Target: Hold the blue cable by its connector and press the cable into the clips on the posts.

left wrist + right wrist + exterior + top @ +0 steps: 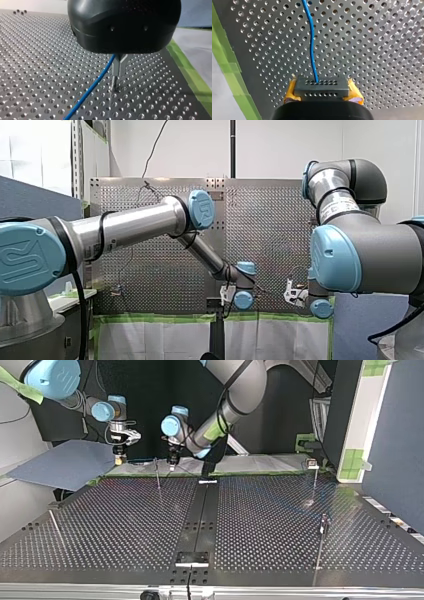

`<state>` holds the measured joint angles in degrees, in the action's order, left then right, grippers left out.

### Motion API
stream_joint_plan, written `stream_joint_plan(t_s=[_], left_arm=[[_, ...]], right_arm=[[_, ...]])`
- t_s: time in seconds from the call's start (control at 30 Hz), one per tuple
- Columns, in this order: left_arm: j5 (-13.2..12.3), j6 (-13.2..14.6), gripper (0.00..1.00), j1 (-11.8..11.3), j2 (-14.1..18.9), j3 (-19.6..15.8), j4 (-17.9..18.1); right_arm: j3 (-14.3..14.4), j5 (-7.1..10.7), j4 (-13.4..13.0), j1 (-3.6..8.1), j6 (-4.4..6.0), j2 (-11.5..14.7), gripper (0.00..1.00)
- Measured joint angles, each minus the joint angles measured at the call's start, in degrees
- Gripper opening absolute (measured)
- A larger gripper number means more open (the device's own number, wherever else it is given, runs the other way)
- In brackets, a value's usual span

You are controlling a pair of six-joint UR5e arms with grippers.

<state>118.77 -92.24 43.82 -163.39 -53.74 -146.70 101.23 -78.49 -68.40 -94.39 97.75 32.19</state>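
Note:
In the right wrist view my right gripper [321, 93] is shut on a black connector [321, 86], with its yellow pads [290, 92] against both sides. The blue cable [312, 45] leaves the connector and runs ahead over the perforated plate. In the left wrist view my left gripper [118, 71] has its metal fingers shut on the blue cable [92, 86], which slants away toward the plate. A thin post [114, 84] stands just under the fingertips. In the top view my right gripper [119, 454] and my left gripper [172, 459] hang close together at the table's far edge.
Thin posts stand on the perforated table [125, 525]: one [158, 476] by the grippers, one with a clip on top [313, 472], another [324, 527] and a fourth [56, 529]. Green tape [227, 67] lines the plate's edge. A grey sheet [65, 465] lies beyond the far corner.

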Motion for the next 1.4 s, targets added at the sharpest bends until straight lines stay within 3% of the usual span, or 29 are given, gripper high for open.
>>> stream_joint_plan(t_s=[0.3, 0.7, 1.07, 1.4], left_arm=[[-2.5, -0.7, 0.00, -0.9, 0.0, 1.3, -1.2], [-4.2, -0.7, 0.00, -2.3, 0.0, 2.2, -1.8], [-5.4, -0.7, 0.00, -4.6, 0.0, 3.2, -3.1], [-5.7, -0.6, 0.00, -5.6, 0.0, 3.2, -3.7]], right_arm=[[-0.2, -0.78, 0.1, 0.20, -0.12, 0.0, 0.00], [-0.8, -6.58, 0.2, 0.11, 0.08, 0.0, 0.00], [-3.2, -9.12, 1.5, -0.12, -0.20, 0.0, 0.00], [-4.9, -9.12, 2.9, -0.55, -0.44, 0.0, 0.00]])
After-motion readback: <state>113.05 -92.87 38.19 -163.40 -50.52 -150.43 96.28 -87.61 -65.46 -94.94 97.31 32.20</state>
